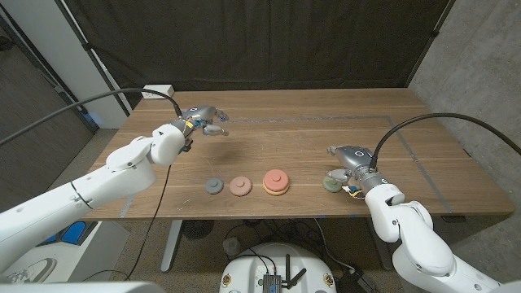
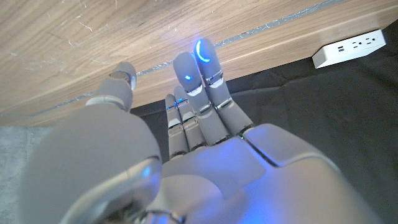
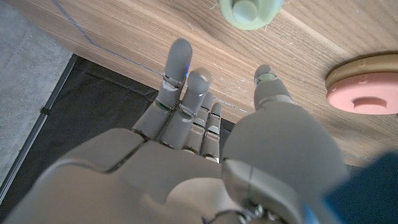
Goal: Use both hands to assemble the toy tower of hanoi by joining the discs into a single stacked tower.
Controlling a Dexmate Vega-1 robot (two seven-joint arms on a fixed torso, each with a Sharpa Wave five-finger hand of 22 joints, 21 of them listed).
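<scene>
A wooden table (image 1: 326,138) fills the frame's middle, carrying a row low of centre: grey disc (image 1: 213,186), pinkish-brown disc (image 1: 239,186), pink-on-tan stack (image 1: 276,181), and a green disc (image 1: 331,183) at right.

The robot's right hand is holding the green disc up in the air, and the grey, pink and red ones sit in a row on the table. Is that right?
Not quite. The right hand isn't holding the green disc; the right wrist view shows it lying on the table, just past the hand's fingertips. The rest is right: the grey disc, pink disc and red disc sit in a row.
</scene>
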